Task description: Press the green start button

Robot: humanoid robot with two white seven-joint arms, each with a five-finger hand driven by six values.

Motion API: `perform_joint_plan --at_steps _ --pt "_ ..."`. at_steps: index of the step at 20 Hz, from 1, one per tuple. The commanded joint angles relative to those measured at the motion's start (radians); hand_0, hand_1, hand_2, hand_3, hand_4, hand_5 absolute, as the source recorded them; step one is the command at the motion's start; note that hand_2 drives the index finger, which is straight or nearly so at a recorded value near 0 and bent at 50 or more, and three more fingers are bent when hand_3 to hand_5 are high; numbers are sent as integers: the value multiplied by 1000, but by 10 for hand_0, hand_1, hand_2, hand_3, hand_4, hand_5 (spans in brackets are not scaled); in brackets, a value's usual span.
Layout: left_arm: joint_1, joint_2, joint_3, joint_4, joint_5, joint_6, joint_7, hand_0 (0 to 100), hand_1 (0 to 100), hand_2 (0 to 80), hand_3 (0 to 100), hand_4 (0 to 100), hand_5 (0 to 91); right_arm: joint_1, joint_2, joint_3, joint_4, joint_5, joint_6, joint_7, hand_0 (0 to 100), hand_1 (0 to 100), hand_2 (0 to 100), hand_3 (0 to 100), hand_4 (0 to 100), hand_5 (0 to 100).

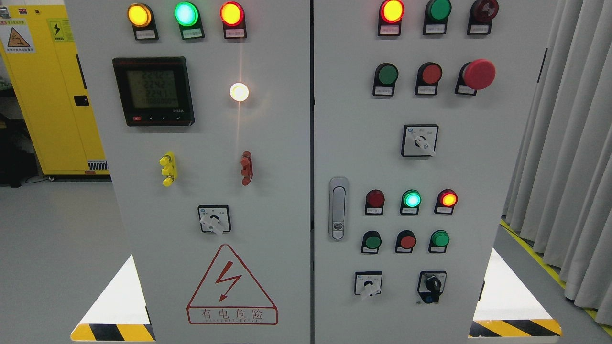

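Observation:
A grey control cabinet (pixel 287 143) with two doors fills the head view. On the right door, a green push button (pixel 387 74) sits in the upper row, left of a red button (pixel 431 73) and a red mushroom button (pixel 479 74). Lower down, two more green buttons (pixel 372 241) (pixel 440 238) flank a red button (pixel 407 241). Above them a green lamp (pixel 411 198) is lit. I cannot tell which green button is the start button. No robot hand or arm shows.
The left door carries a meter display (pixel 153 91), lit lamps (pixel 186 14), a rotary switch (pixel 213 220) and a danger sign (pixel 232 286). A door handle (pixel 338 208) is on the right door. A yellow cabinet (pixel 43 86) stands left, grey curtains (pixel 569 143) right.

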Motion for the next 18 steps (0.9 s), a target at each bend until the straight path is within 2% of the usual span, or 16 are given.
perform_joint_plan --at_steps 1,2,4,5,10,13,15,18 --pt "-26 -46 0 -26 0 0 0 120 556 0 0 0 0 16 -5 50 -477 18 -1 -11 157 450 0 631 706 629" --pt "-26 -49 -2 -26 0 0 0 120 556 0 0 0 0 2 -23 56 -486 21 -1 -8 155 463 0 715 797 714" --pt "-26 -49 -2 -28 -2 0 0 120 556 0 0 0 0 -52 -77 60 -493 71 -3 -8 162 475 0 747 823 740" --pt "-26 -49 -2 -26 -2 0 0 120 556 0 0 0 0 -76 -83 62 -496 109 -5 -10 163 498 0 779 849 771" --pt "-26 -49 -3 -26 -2 0 0 120 556 0 0 0 0 -185 -84 61 -568 246 -26 -8 193 528 0 810 872 813" --pt "-26 -49 -3 -26 -2 0 0 120 556 0 0 0 0 -247 -118 61 -615 330 -47 -16 212 549 0 823 879 831" --pt "-26 -49 -3 -28 -2 0 0 120 556 0 0 0 0 -296 -141 57 -617 410 -75 -46 231 562 0 831 883 842" --pt "-26 -49 -3 -26 -2 0 0 120 556 0 0 0 0 -346 -172 51 -608 563 -80 -118 224 578 0 815 866 869"
